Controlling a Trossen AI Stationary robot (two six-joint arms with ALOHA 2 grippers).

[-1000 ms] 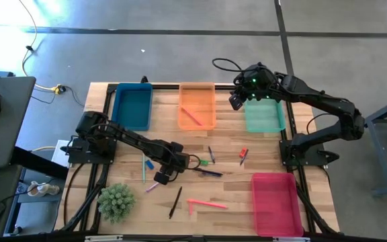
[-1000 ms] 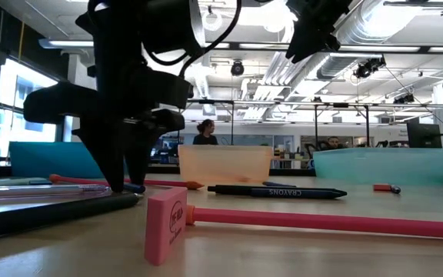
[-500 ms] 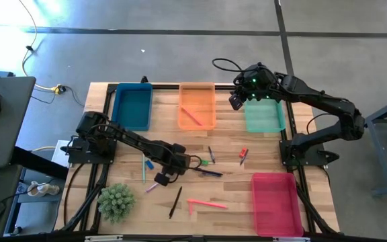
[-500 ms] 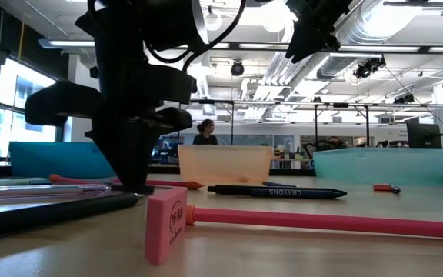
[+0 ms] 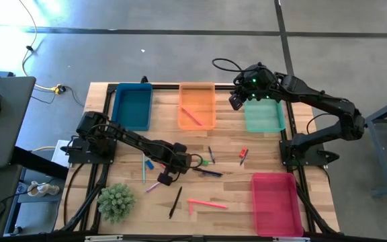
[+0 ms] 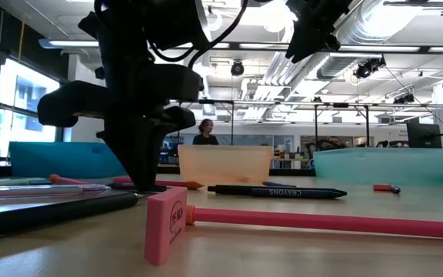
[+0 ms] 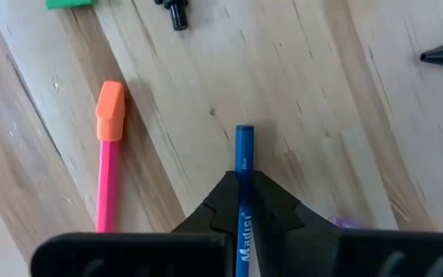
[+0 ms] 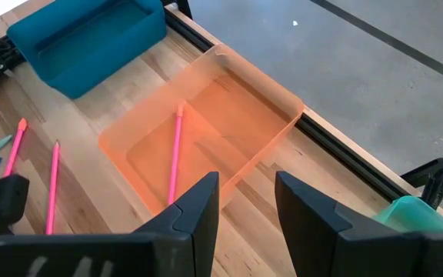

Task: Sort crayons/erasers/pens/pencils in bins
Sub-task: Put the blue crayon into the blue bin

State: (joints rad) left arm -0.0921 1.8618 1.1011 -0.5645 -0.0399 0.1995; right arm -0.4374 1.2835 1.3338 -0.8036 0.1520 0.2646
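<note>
My left gripper [image 5: 163,178] stands on the table's near left part, shut on a blue crayon [image 7: 244,165]. A pink pencil [image 7: 108,165] with an orange tip lies beside it, and a green eraser [image 5: 207,162] and a dark pen [image 5: 210,173] lie to its right. My right gripper [image 5: 237,102] hangs open above the far edge, between the orange bin [image 5: 197,106] and the teal bin [image 5: 264,115]. The dark blue bin [image 5: 132,107] is at the far left and the red-pink bin [image 5: 274,202] at the near right. My left gripper pinches the blue crayon between its two fingers, one on each long side [image 7: 243,201]. The crayon's free end [image 7: 244,138] sticks out past the fingertips. In the low view the fingers [image 6: 146,178] point down with their tips at the tabletop.
A green plant [image 5: 116,200] stands at the near left corner. A black pen [image 5: 175,202] and a pink stick [image 5: 207,203] lie near the front edge, a red eraser [image 5: 243,152] at mid right. A pink stick [image 8: 174,154] lies in the orange bin.
My left gripper has shut on the blue crayon, its fingers drawing together at the tabletop.
</note>
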